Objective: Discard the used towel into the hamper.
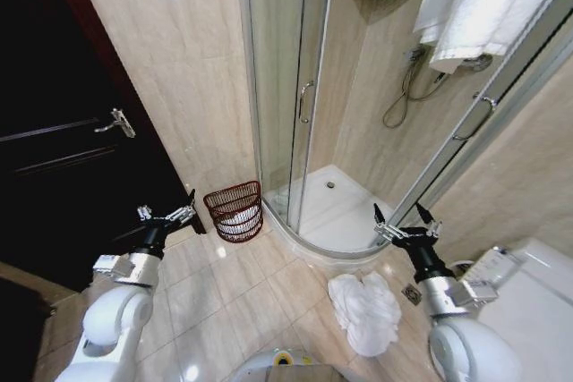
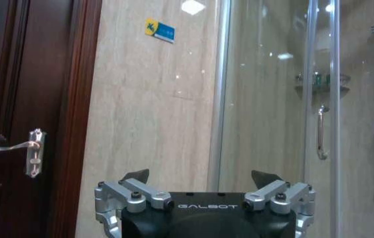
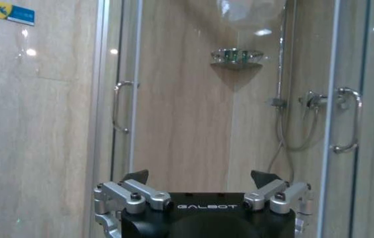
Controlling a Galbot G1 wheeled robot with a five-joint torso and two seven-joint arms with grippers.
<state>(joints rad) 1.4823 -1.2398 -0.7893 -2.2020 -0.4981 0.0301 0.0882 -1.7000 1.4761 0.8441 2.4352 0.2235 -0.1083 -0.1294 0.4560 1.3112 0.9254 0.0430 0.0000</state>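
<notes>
A crumpled white towel (image 1: 365, 311) lies on the tiled floor, just in front of the shower step and left of my right arm. The hamper (image 1: 235, 210), a small round dark reddish-brown open-weave basket, stands on the floor against the wall beside the shower door. My left gripper (image 1: 166, 213) is raised and open at the left, a short way left of the hamper. My right gripper (image 1: 405, 221) is raised and open at the right, above and behind the towel. Both wrist views show open fingertips (image 2: 136, 176) (image 3: 136, 176) with nothing between them.
A dark wooden door (image 1: 63, 131) with a lever handle fills the left. The curved glass shower enclosure (image 1: 300, 87) stands ahead, with white towels (image 1: 488, 6) hanging at the upper right. A white toilet (image 1: 528, 288) is at the right edge.
</notes>
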